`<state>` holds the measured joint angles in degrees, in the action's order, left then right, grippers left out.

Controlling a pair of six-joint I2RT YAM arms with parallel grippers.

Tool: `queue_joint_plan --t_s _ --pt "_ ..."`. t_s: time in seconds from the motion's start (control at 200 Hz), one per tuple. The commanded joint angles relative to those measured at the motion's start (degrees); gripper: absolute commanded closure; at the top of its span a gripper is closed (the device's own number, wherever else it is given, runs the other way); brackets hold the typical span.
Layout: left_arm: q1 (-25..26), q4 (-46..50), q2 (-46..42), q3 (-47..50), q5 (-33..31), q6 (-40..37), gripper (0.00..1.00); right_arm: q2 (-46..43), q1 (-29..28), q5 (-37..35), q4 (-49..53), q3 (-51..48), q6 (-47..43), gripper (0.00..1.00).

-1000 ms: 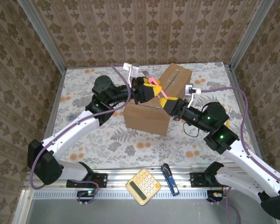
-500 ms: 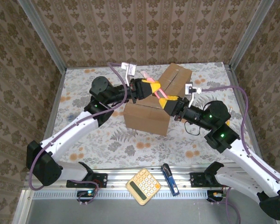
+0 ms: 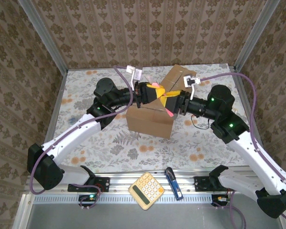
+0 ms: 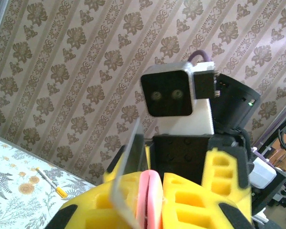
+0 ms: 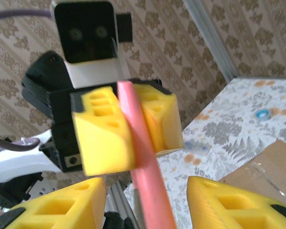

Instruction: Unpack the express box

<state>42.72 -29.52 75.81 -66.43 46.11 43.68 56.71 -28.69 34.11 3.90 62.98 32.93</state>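
The brown express box (image 3: 150, 120) stands mid-table with one flap (image 3: 179, 78) raised at the back. Above it my two grippers meet nose to nose. My left gripper (image 3: 154, 92) (image 4: 150, 186) is shut on a thin pink stick-like item (image 4: 149, 198) (image 3: 168, 112), with a clear plastic strip (image 4: 128, 167) beside it. In the right wrist view the left gripper's yellow fingers (image 5: 105, 129) pinch the pink item (image 5: 145, 157). My right gripper (image 3: 171, 102) (image 5: 145, 195) is open, its fingers apart on either side of the pink item without touching it.
A yellow calculator (image 3: 146, 191) and a blue knife-like tool (image 3: 174, 183) lie on the front rail. A small orange-tipped stick (image 4: 50, 183) lies on the floral tablecloth. Patterned walls close in the table on three sides.
The pink item has passed from right to left: the left gripper shut on it and the right gripper opened. The right gripper has turned a little, and the pink item now hangs down.
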Motion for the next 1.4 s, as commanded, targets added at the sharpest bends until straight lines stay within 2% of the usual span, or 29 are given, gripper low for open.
queue_joint_plan --t_s 0.0,0.075,0.185,0.295,0.665,0.745,0.885,0.98,1.27,1.395 --pt "0.26 -0.87 0.25 -1.41 1.58 -1.07 1.0 2.17 0.39 5.55 0.37 1.05 -1.7 0.52" --pt "0.25 -0.72 0.3 -1.7 1.67 -1.01 1.0 3.32 0.5 6.48 -0.28 1.2 -1.86 0.54" --pt "0.11 -0.45 0.22 -1.75 1.72 -0.96 1.0 4.02 0.83 7.04 -1.77 1.09 -1.43 0.64" --pt "0.12 -0.37 0.18 -1.67 1.75 -0.99 1.0 4.03 1.09 7.07 -3.07 0.85 -0.77 0.7" --pt "-0.42 -1.11 0.21 -1.28 1.28 -0.54 1.0 1.29 1.38 4.56 -6.47 -2.52 1.8 0.9" --pt "-0.5 -1.57 0.13 -0.98 1.0 -0.24 1.0 0.33 1.35 3.7 -7.84 -3.6 2.98 0.88" --pt "-0.61 -2.21 0.12 -0.93 0.84 0.16 1.0 -1.58 1.29 1.8 -11.6 -6.42 5.74 0.76" --pt "-0.69 -2.44 0.17 -1.08 0.74 0.31 1.0 -2.55 1.35 1.37 -13.72 -8.13 7.17 0.72" --pt "-0.96 -3.51 0.47 -0.99 0.9 1.15 1.0 -2.49 1.35 1.52 -18.61 -10.53 10.46 0.73" --pt "-0.98 -4.23 1.09 -0.99 1.07 1.83 1.0 -1.05 1.27 2.38 -19.69 -9.68 11.1 0.7"
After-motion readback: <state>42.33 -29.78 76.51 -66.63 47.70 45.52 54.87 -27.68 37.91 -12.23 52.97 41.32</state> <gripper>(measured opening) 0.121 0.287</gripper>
